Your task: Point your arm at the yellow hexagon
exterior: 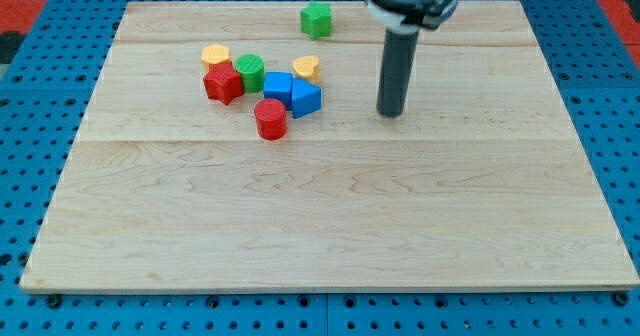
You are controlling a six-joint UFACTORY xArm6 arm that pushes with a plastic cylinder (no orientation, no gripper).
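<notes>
The yellow hexagon lies at the upper left of the wooden board, at the left end of a cluster of blocks. My tip rests on the board well to the right of that cluster, about 175 pixels right of and slightly below the yellow hexagon. Nothing touches the tip. The dark rod rises from the tip to the view's top edge.
The cluster holds a red star, a green cylinder, a yellow heart-like block, a blue cube, a blue triangular block and a red cylinder. A green star sits alone near the top edge.
</notes>
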